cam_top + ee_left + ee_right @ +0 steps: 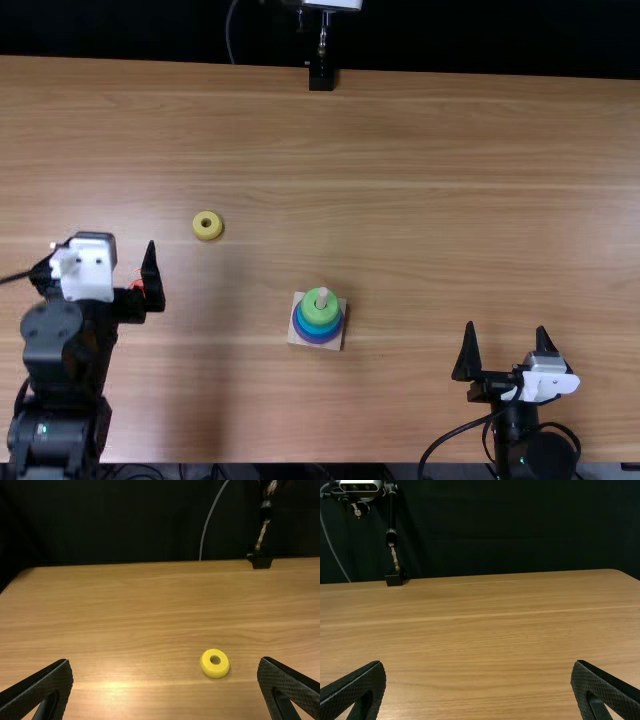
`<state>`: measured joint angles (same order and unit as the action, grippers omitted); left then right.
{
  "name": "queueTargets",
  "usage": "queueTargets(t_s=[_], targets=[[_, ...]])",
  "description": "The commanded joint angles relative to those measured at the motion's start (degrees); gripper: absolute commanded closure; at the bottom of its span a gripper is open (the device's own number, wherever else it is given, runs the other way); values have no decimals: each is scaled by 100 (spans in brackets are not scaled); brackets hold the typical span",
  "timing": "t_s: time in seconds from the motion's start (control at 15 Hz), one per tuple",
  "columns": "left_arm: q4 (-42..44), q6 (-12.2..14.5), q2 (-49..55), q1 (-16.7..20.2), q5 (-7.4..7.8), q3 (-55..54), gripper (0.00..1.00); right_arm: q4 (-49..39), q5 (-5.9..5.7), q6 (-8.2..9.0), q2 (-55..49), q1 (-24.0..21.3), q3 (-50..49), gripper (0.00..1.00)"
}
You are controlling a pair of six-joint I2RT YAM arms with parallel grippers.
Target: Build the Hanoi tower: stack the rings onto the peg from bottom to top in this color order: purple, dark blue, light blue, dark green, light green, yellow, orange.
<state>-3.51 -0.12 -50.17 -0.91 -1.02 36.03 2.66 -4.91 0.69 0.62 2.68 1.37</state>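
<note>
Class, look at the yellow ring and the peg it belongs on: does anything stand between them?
No, nothing visible stands between the yellow ring and the peg, which rises through the green ring. The left claw is on the yellow ring's side away from the peg.

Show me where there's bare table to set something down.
Bare table lies between the peg base and right pincer, and from the base up to the black stand. It's crowded at left: the left pincer partly covers the reddish ring, with the yellow ring nearby.
</note>
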Motion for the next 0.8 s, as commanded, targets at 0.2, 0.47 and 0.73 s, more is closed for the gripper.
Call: queueTargets(t_s=[0.2, 0.47, 0.73], targets=[[-177, 54, -1706, -744, -46, 1371, 0, -17, 37, -6, -62, -57, -49, 0], [-1537, -41, -3209, -753, 49, 2303, 0, -17, 37, -6, -62, -57, -49, 0], [-2033, 33, -4132, -771, 59, 2954, 0, -17, 37, -16, -62, -57, -49, 0]])
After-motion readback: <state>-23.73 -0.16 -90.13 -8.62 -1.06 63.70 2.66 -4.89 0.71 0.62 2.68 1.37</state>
